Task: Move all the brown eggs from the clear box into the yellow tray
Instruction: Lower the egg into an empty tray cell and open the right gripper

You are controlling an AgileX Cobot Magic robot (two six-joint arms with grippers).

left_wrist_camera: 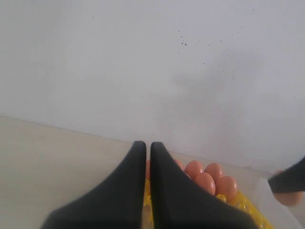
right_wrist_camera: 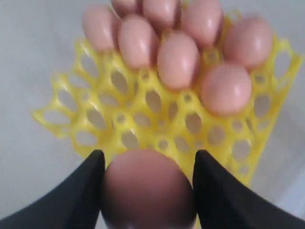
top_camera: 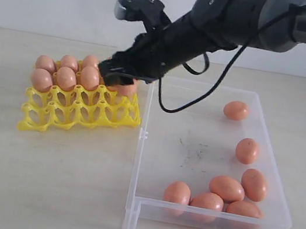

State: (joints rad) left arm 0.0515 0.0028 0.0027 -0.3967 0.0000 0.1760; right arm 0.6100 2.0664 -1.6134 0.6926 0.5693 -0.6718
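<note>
A brown egg point(right_wrist_camera: 145, 191) was gripped by the right claw point(right_wrist_camera: 147, 160) over the yellow tray point(right_wrist_camera: 62, 112); lowering into a vacant cup point(right_wrist_camera: 153, 101) was judged due.

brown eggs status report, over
Right gripper shut on one smooth brown egg at the yellow plastic openwork tray. Left gripper shut, empty. Seven eggs left in clear plastic box. Nothing blocking.

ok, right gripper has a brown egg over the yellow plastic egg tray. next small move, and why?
Probably lower the right gripper to seat the smooth brown oval egg in an empty cup of the yellow openwork plastic tray, releasing only once it rests. The egg is clamped between the fingers above open cups, next to eight seated eggs.
</note>
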